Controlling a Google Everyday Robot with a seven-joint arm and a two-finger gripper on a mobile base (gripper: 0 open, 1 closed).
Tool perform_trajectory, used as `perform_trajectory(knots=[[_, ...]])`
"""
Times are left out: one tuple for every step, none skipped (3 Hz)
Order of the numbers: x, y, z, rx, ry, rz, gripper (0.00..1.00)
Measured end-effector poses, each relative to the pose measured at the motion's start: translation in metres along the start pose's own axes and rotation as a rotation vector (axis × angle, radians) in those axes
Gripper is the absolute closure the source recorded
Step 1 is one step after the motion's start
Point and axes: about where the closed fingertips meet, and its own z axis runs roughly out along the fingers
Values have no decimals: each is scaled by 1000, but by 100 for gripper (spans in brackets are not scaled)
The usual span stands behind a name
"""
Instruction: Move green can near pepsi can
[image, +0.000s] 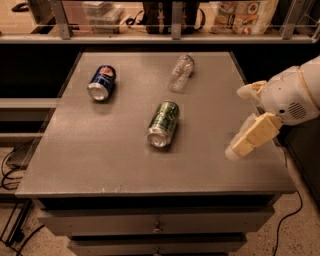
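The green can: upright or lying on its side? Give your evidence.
Lying on its side: the green can shows its silver end toward the camera. The gripper hovers over the table's right edge.

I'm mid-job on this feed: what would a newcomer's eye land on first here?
The pale gripper stands out at the right edge of the grey table. Three things lie on their sides there: the green can at the centre, the pepsi can at the back left, and a clear plastic bottle at the back middle.
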Motion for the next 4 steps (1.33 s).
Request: perform_trajectory(knots=[[-7, -11, 19, 34, -78, 65, 0], [-10, -15, 20, 51, -88, 66, 0], [-11, -14, 21, 45, -92, 72, 0], [-25, -10, 42, 17, -136, 64, 0]])
